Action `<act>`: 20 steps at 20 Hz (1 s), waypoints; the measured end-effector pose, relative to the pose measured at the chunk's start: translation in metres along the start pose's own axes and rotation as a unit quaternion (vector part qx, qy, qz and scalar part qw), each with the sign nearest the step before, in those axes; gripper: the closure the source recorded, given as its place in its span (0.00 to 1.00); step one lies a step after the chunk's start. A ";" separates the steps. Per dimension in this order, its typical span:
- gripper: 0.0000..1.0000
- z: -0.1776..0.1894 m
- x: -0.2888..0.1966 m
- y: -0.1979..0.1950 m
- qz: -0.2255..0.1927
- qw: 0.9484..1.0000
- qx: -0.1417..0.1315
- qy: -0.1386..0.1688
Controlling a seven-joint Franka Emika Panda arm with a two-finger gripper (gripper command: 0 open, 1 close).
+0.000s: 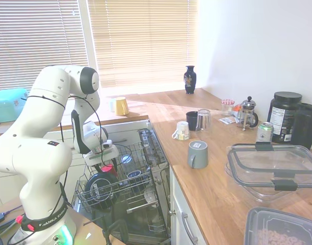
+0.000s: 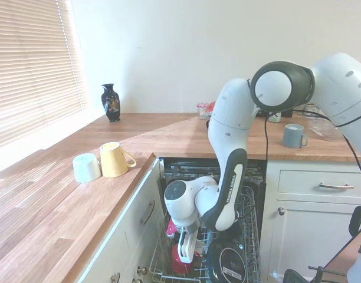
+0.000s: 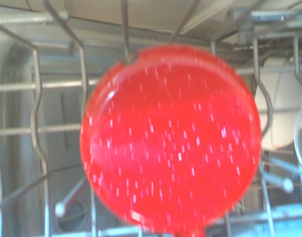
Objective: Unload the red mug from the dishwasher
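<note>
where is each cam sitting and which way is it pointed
First exterior view: raised beside the arm's base, looking across the open dishwasher and wooden counter toward the blinds; the whole arm shows, coming from the left.
Second exterior view: opposite side, above the counter by the window, facing the far wall; the arm bends down from the right.
Wrist view: looking close-up at the red mug in the rack; no robot parts are visible.
Both exterior views share the gripper, yellow mug and dark vase.

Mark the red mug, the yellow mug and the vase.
red mug (image 3: 170,138), wrist view, on its wet round base.
yellow mug (image 2: 114,160), second exterior view, on its side wall.
vase (image 1: 190,80), first exterior view, on its body.
</note>
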State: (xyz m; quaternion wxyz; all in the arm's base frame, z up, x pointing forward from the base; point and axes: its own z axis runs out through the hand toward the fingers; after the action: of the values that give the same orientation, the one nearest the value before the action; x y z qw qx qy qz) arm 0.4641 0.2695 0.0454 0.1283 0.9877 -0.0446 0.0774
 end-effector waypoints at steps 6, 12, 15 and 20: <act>0.00 0.018 0.010 -0.009 -0.012 1.000 0.003 0.001; 0.00 0.035 0.019 -0.018 -0.025 1.000 0.004 -0.005; 0.00 0.040 0.023 -0.023 -0.032 0.999 0.006 -0.009; 1.00 0.040 0.029 -0.032 -0.041 0.999 0.006 -0.009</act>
State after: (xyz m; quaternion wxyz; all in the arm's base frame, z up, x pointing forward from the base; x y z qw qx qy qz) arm 0.5018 0.2880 0.0037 0.1246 0.9902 -0.0050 0.0634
